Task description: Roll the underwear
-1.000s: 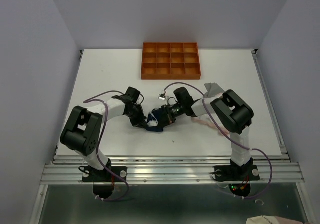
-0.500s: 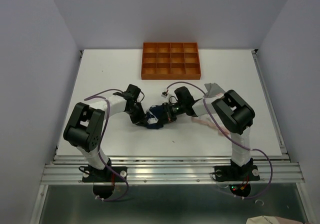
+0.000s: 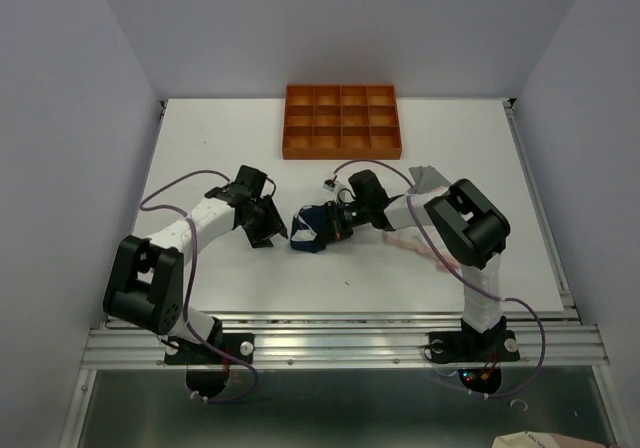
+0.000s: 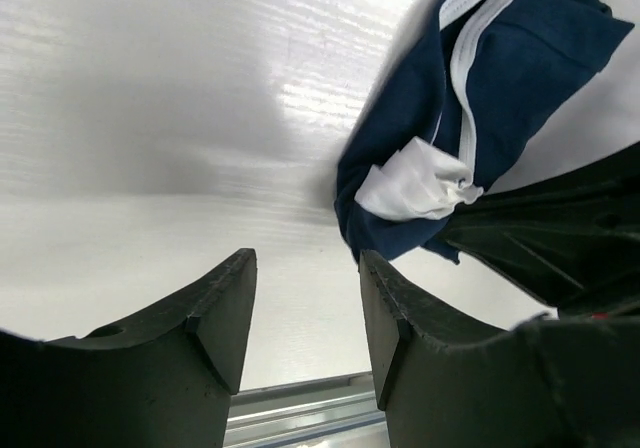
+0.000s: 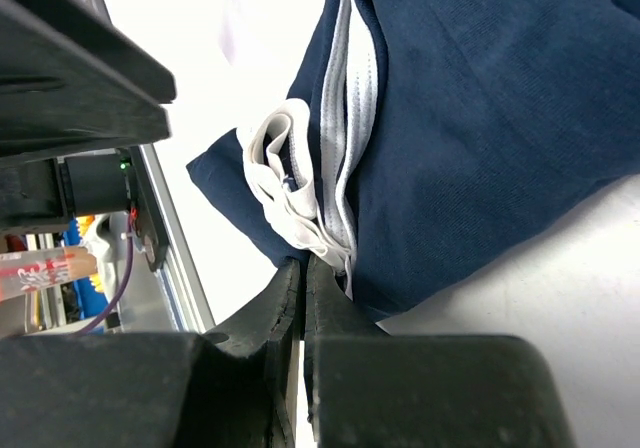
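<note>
From above, the navy pair (image 3: 308,233) lies bunched in a small bundle near the middle of the white table (image 3: 220,148), a little toward the near edge. The right claw (image 3: 330,226) reaches in from the right and meets the bundle's right side. The left claw (image 3: 280,232) points at the bundle from the left, just beside it and apart from the cloth. An orange tray (image 3: 343,154) of square compartments sits at the middle of the far edge. The grey pair (image 3: 428,177) lies toward the right edge, partly behind the right arm, and the pink pair (image 3: 418,250) lies nearer, under that arm.

In the left wrist view, the left claw (image 4: 305,268) stands moderately wide with only bare table between its fingers (image 4: 225,308). The navy pair (image 4: 520,58) is ahead and to the right, its white trim (image 4: 415,188) crumpled at the near end. The bundle's lower edge runs against the black body of the right claw.

In the right wrist view, the right claw (image 5: 303,268) is pinched tight, its tips closing on the bundle's edge where the folded white trim (image 5: 300,198) meets the navy cloth (image 5: 480,98). The bundle fills the upper right and rests on the table.
</note>
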### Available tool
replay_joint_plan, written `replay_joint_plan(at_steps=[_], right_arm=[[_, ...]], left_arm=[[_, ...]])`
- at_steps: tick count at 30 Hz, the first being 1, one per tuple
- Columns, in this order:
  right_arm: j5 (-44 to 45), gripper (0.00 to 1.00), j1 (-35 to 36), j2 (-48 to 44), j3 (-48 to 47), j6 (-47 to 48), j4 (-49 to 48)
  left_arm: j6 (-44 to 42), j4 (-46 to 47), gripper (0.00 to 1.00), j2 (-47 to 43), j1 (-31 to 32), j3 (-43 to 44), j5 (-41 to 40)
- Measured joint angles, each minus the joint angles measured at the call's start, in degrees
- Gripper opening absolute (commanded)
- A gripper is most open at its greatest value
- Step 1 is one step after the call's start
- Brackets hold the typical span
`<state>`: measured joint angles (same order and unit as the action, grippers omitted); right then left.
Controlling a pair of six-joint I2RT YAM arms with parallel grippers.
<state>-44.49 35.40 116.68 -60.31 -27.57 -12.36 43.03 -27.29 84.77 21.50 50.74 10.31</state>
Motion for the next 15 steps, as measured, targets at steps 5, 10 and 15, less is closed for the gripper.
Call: replay_joint_plan(at_steps=[5, 10, 15], right_arm=[[0.15, 0.01, -0.17, 0.0, -0.24, 0.48, 0.28], [0.74, 0.01, -0.17, 0.02, -0.79, 0.98, 0.79], [0.79, 0.01, -0.17, 0.04, -0.85, 1.22, 0.92]], left_arm=[[0.11, 3.85, 0.56, -6.75, -0.15, -6.19, 1.16], [0.13, 7.3, 0.54, -9.14, 0.52, -10.29, 4.33], [0.33, 11.13, 0.48, -7.43, 1.7, -11.04, 6.75]])
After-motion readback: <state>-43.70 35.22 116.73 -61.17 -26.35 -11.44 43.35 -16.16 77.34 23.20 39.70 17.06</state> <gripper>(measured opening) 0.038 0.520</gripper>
